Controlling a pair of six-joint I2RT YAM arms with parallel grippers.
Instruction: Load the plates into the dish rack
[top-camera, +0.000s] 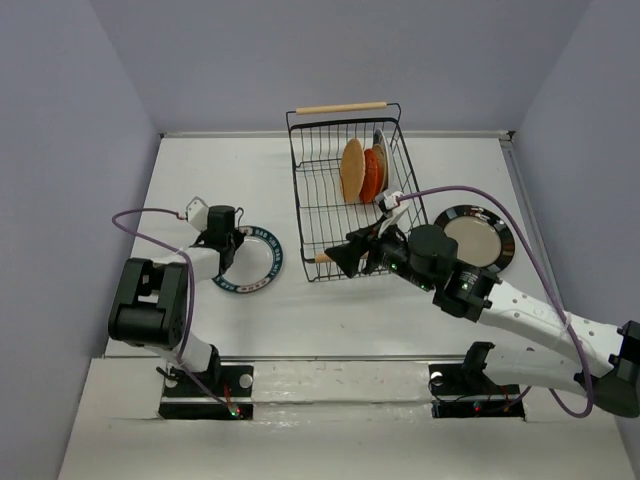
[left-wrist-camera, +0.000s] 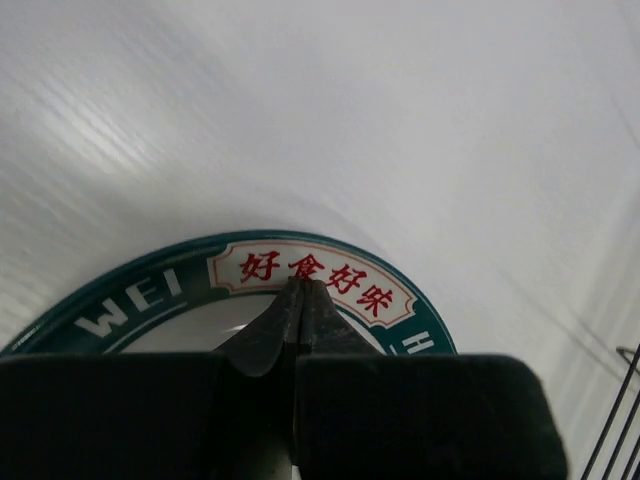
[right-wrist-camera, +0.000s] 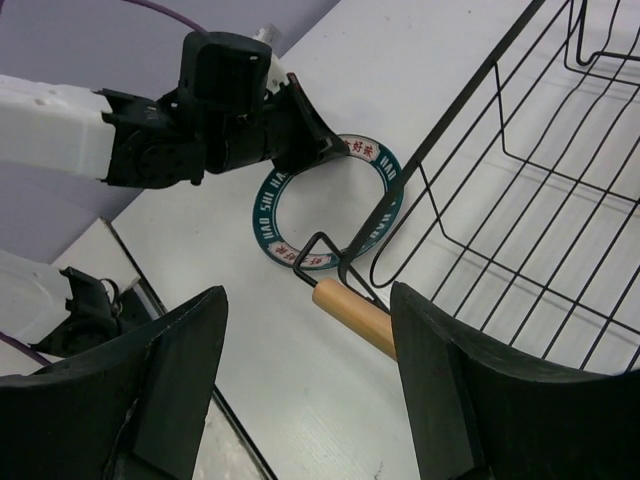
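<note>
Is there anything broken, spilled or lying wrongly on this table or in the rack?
Nothing stands out. Three plates stand on edge in the dish rack, none fallen. The green-rimmed plate and the black-rimmed plate lie flat on the table. No crack or spill shows.

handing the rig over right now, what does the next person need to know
Left tool: shut, tips at the rim of the green-rimmed plate lying on the table; grip unconfirmed.
Right tool: open, empty, above the dish rack's near wooden handle.
Done: tan plate, orange-red plate and at least one pale plate stand in the rack.
Left: green-rimmed plate, plus black-rimmed plate on the table right of the rack.
</note>
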